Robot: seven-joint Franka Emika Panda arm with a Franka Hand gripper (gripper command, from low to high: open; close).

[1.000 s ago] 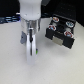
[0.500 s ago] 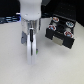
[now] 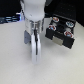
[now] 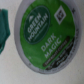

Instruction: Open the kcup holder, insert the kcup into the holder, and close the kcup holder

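In the exterior view the white robot arm reaches straight down onto the pale tabletop (image 3: 15, 60), its gripper (image 3: 35, 55) low against the surface with the white fingers (image 3: 34, 47) pointing down. Whether the jaws are spread or pressed together cannot be told from either view. Just beside the arm, toward the exterior view's right, stands the black boxy kcup holder (image 3: 60, 31), with round pod slots showing red and light marks on its top face. The wrist view is filled by the small pod's round green foil top (image 4: 46, 32), the kcup, printed with white lettering, lying on the white surface directly beneath the camera. A teal shape (image 4: 6, 27) sits near its edge.
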